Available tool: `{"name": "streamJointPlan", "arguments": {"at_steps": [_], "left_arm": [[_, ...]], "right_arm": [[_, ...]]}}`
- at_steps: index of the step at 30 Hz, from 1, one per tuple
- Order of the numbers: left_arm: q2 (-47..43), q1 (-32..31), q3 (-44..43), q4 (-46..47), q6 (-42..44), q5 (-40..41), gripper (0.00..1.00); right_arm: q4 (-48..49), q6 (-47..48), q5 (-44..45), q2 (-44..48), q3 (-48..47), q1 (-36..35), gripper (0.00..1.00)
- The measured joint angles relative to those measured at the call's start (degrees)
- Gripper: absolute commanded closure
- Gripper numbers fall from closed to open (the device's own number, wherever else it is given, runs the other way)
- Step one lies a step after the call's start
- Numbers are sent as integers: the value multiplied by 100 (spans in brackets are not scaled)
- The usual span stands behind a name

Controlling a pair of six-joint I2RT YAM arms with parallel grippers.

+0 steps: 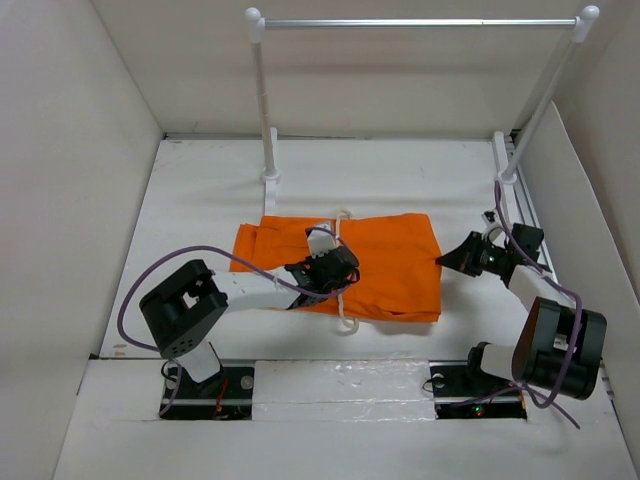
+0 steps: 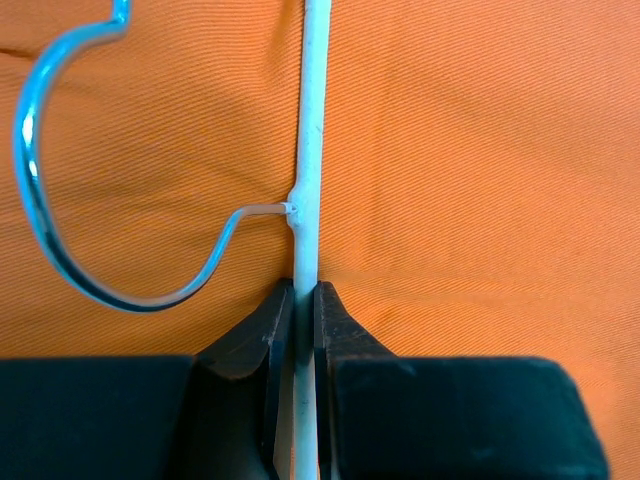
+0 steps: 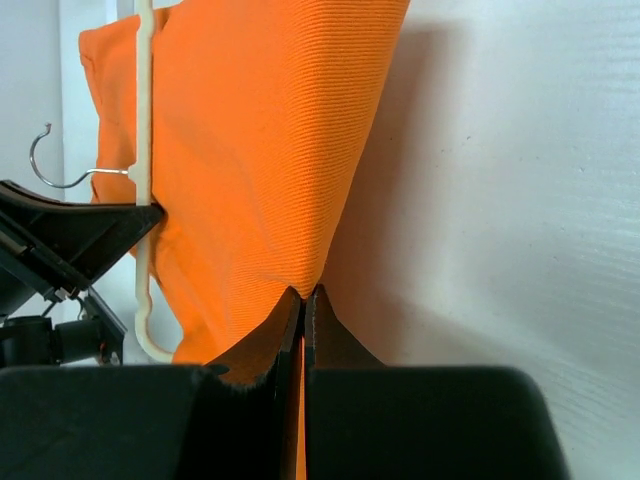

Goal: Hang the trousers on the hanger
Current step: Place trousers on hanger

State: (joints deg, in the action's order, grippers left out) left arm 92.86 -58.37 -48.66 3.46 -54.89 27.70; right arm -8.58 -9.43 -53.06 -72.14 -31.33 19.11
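Observation:
The orange trousers (image 1: 395, 260) lie folded flat in the middle of the table. Across them lies the cream-white hanger (image 1: 346, 310), its bar (image 2: 308, 150) running front to back and its silver hook (image 2: 40, 200) sticking up off the cloth. My left gripper (image 1: 340, 270) sits over the trousers, shut on the hanger bar just below the hook's joint (image 2: 305, 300). At the trousers' right edge, my right gripper (image 1: 446, 258) is shut on a pinched, slightly raised fold of the orange cloth (image 3: 303, 298). The right wrist view also shows the trousers (image 3: 260, 150) and the hanger (image 3: 143, 120).
A rack stands at the back of the table, with a white post (image 1: 265, 100) on each side and a silver bar (image 1: 420, 22) on top. White walls close in the table on the left, right and rear. A metal rail (image 1: 528, 215) runs along the right side.

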Motion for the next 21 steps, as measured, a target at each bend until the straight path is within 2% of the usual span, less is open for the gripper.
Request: {"name": "streamJointPlan", "arguments": {"at_steps": [14, 21], "left_arm": [[-57, 22, -258, -748, 446, 420, 100], [-111, 61, -258, -743, 656, 402, 100]], "right_arm": [[240, -129, 308, -675, 0, 0, 100], [289, -136, 428, -752, -13, -4, 100]]}}
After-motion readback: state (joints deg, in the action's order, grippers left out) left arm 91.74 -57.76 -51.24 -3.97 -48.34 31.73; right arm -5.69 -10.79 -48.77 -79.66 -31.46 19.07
